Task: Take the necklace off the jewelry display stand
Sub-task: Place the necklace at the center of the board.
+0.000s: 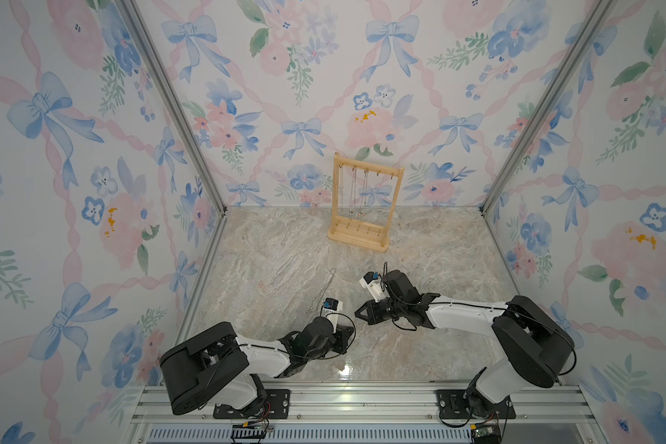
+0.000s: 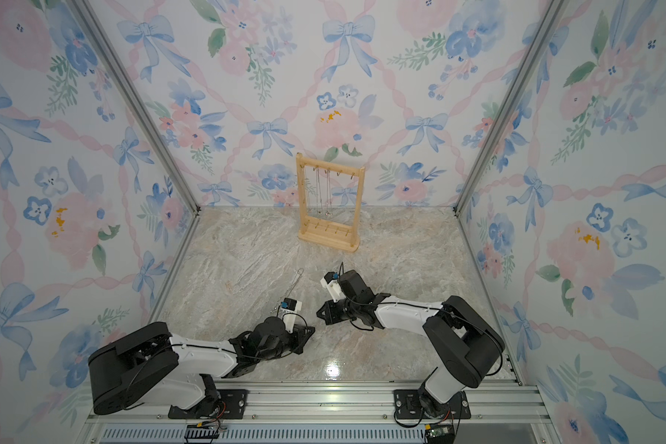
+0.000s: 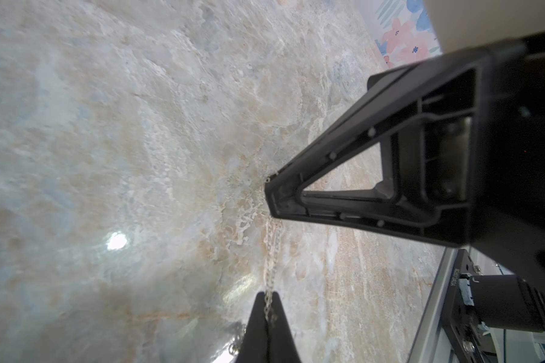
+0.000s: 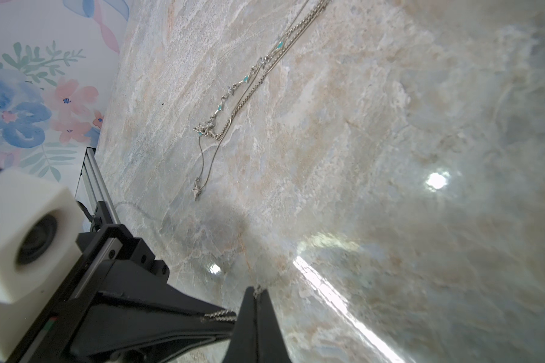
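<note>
Currently gripped: I read both the left tool (image 3: 266, 303) and the right tool (image 4: 258, 294) as clamped on one silver necklace (image 3: 270, 251), stretched short between their tips.
Where it is: low over the table (image 1: 439, 261), near its front, well apart from the jewelry display stand (image 1: 356, 239).
Stand side: chains (image 1: 354, 192) hang straight down from its top bar.
Nearer arm: right, I judge; the stand lies toward the back wall from both tips.

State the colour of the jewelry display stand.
Light natural wood; the jewelry display stand shows best in a top view.
</note>
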`<state>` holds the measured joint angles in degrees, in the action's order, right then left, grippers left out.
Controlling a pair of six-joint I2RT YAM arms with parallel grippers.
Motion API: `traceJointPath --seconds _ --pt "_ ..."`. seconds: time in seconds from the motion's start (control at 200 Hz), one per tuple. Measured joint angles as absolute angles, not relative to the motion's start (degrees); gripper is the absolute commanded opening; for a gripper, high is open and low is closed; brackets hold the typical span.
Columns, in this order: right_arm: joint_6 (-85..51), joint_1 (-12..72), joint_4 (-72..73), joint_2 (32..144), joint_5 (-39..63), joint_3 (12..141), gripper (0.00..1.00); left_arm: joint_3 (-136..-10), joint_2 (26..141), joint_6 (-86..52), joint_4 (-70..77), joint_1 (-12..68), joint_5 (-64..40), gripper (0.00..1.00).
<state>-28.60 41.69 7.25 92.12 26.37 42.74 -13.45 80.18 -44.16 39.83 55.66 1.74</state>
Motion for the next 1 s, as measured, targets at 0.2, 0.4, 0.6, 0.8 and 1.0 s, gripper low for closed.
traceJointPath --seconds 0.2,0.4,0.6,0.8,1.0 --pt "-29.2 41.4 7.0 93.1 27.0 43.1 0.0 -13.5 81.0 -42.9 39.9 55.4 1.8 0.0" --pt "-29.2 41.3 6.6 94.0 27.2 43.5 0.0 -13.6 81.6 -42.0 40.2 55.4 2.2 0.05" --pt "-29.2 40.4 6.2 95.5 25.3 45.3 0.0 -13.0 81.6 -41.3 39.1 55.5 2.5 0.11" --pt "-29.2 38.4 6.2 96.1 22.4 46.2 0.0 -11.7 81.2 -40.9 38.2 55.5 2.5 0.19" --pt "-29.2 38.4 6.1 96.8 22.0 46.8 0.0 -11.2 80.0 -40.7 37.8 55.5 2.4 0.25"
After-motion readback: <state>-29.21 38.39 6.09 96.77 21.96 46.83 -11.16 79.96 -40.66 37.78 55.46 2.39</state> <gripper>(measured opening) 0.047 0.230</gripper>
